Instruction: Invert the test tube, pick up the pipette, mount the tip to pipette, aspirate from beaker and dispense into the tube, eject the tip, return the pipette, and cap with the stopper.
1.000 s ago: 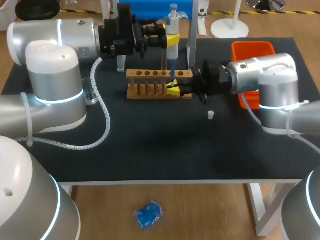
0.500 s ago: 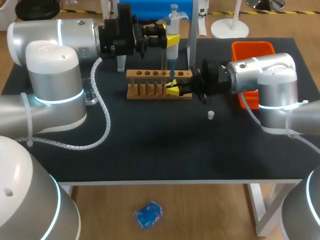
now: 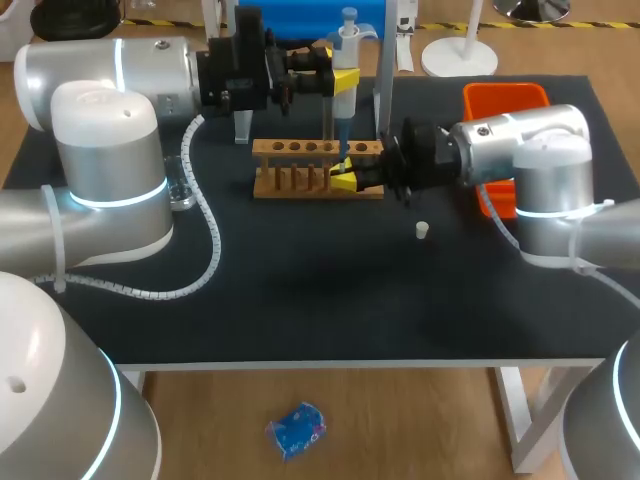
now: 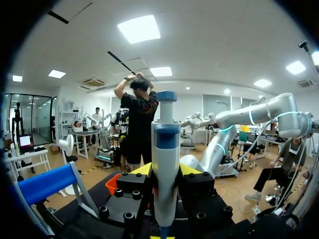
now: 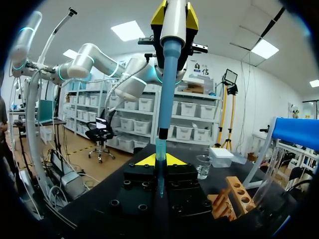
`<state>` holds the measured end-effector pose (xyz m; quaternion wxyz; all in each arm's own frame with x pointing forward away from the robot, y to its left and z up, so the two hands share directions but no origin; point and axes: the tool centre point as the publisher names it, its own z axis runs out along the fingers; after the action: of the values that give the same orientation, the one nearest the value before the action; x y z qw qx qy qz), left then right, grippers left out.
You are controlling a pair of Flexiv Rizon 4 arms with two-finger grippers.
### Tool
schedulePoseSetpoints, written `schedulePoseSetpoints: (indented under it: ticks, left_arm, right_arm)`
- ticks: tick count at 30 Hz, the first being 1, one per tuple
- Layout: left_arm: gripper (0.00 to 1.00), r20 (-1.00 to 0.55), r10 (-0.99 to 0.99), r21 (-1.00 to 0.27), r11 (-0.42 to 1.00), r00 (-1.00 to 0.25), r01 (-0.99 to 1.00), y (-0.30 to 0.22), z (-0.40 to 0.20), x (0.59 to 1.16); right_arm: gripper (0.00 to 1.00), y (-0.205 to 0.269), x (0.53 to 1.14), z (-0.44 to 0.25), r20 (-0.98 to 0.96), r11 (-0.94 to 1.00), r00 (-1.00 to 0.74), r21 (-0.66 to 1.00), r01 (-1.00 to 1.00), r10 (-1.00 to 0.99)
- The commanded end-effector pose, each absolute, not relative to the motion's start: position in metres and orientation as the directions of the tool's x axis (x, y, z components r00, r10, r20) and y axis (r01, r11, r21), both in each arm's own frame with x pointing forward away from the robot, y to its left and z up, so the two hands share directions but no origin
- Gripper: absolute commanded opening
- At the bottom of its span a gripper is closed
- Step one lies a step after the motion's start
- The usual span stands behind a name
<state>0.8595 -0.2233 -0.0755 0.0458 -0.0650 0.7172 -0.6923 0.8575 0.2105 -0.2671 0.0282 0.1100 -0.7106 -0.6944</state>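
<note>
My left gripper (image 3: 343,80) is shut on the white and blue pipette (image 3: 345,60), held upright over the wooden rack (image 3: 300,150). In the left wrist view the pipette (image 4: 165,159) stands between the yellow tips of that gripper (image 4: 165,172). Its blue shaft (image 5: 168,84) points down into the thin clear pipette tip (image 5: 160,149). My right gripper (image 5: 159,160) is shut on this tip and holds it upright at the rack's right end, where the gripper (image 3: 345,181) also shows from above. The white stopper (image 3: 422,231) lies on the mat in front of my right arm.
A glass beaker (image 3: 180,190) stands at the left beside my left arm, and in the right wrist view the beaker (image 5: 203,167) sits beyond the rack (image 5: 234,199). An orange tray (image 3: 505,100) is at the back right. The blue pipette stand (image 3: 310,20) is behind the rack.
My right arm has edged slightly to the left with the tip. The left arm and the pipette have kept still.
</note>
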Motion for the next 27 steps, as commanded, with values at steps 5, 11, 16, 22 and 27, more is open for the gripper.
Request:
schedulePoseSetpoints:
  ticks: [5, 11, 16, 22, 27]
  left_arm:
    - [0.00, 0.025, -0.160, -0.999, 0.031, -0.987, -0.030, -0.2241, -0.0798, 0.8584]
    - [0.00, 0.025, -0.160, -0.999, 0.031, -0.987, -0.030, -0.2241, -0.0798, 0.8584]
    - [0.00, 0.025, -0.160, -0.999, 0.031, -0.987, -0.030, -0.2241, -0.0798, 0.8584]
    - [0.00, 0.025, -0.160, -0.999, 0.031, -0.987, -0.030, -0.2241, -0.0798, 0.8584]
    - [0.00, 0.025, -0.160, -0.999, 0.031, -0.987, -0.030, -0.2241, -0.0798, 0.8584]
  right_arm:
    - [0.00, 0.2089, 0.8584, -0.2661, -0.114, 0.022, -0.975, 0.992, -0.121, -0.190]
    - [0.00, 0.2084, 0.8581, -0.2662, -0.121, 0.019, -0.975, 0.992, -0.126, -0.185]
    - [0.00, 0.2089, 0.8560, -0.2649, -0.131, 0.018, -0.973, 0.990, -0.137, -0.190]
    - [0.00, 0.2077, 0.8528, -0.2652, -0.149, 0.018, -0.970, 0.988, -0.156, -0.191]
    - [0.00, 0.2072, 0.8506, -0.2663, -0.151, 0.015, -0.970, 0.988, -0.157, -0.190]
